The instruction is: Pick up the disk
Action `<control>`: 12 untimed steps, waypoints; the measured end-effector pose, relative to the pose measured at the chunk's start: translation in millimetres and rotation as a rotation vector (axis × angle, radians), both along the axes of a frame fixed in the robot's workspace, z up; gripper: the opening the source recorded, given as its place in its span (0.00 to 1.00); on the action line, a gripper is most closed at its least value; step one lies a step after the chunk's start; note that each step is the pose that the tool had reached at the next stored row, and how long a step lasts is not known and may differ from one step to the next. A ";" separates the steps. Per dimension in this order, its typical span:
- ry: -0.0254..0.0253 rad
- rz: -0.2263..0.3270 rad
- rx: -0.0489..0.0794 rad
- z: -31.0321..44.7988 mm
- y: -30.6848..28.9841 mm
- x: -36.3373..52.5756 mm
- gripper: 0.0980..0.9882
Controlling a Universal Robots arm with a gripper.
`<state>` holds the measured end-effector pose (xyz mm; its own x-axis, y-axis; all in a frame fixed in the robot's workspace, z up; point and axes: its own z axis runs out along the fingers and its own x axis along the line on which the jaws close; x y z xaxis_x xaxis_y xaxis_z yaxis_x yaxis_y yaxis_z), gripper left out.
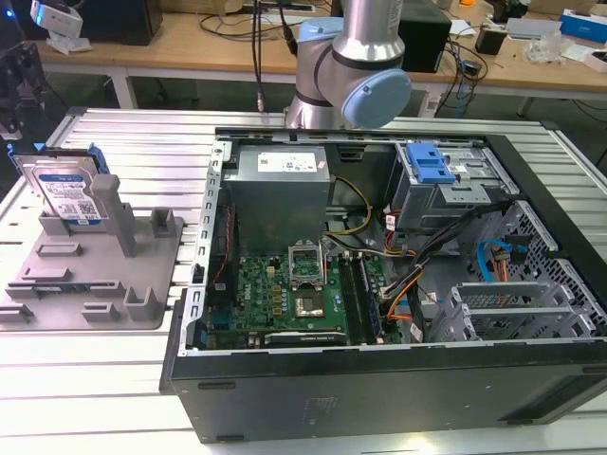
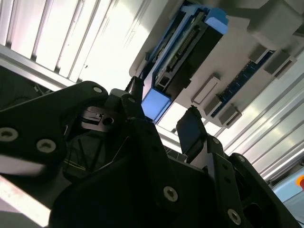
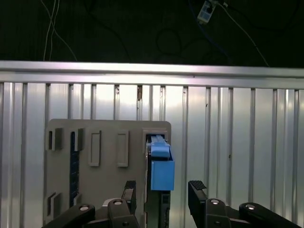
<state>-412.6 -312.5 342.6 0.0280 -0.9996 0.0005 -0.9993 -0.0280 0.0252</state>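
**A:** Blue plastic, dead ahead of the jaws! That's the disk (image 3: pixel 162 173), seen edge-on and lined up with the gap of the gripper (image 3: pixel 163 191) in the first wrist view.

**B:** And those jaws stand wide apart with nothing in them. Both fingers (image 3: pixel 197 187) look short of the disk. I can't make out any contact.

**A:** Sweep the exterior view from its left. The disk leans in the grey fixture (image 1: pixel 104 275), propped by a post (image 1: pixel 107 213). Further to that view's right sits the open case (image 1: pixel 379 384), well away from the jaws.

**B:** So where's the danger?

**A:** Centring, for me. In the second wrist view the blue end looks nearer one finger than the other. If that finger lands first, it could shove the disk sideways in its slot or tip it off the post.

**B:** The lean matters too. If the jaws come in square to a tilted disk, they'd bite on a corner and not the flat sides. Then it may twist or slip out on the lift.

**A:** And the fixture crowds the disk. A finger that runs beside it could snag a post and drag the fixture along.
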 end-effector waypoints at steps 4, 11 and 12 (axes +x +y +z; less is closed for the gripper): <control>0.0001 0.004 0.000 -0.8 0.0 -2.7 0.52; 0.0001 0.004 0.000 -2.9 0.0 -2.9 0.52; 0.0000 0.004 0.000 -3.6 0.0 -3.0 0.52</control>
<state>-415.6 -312.5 339.0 0.0323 -0.9995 0.0008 -0.9992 -0.0322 0.0252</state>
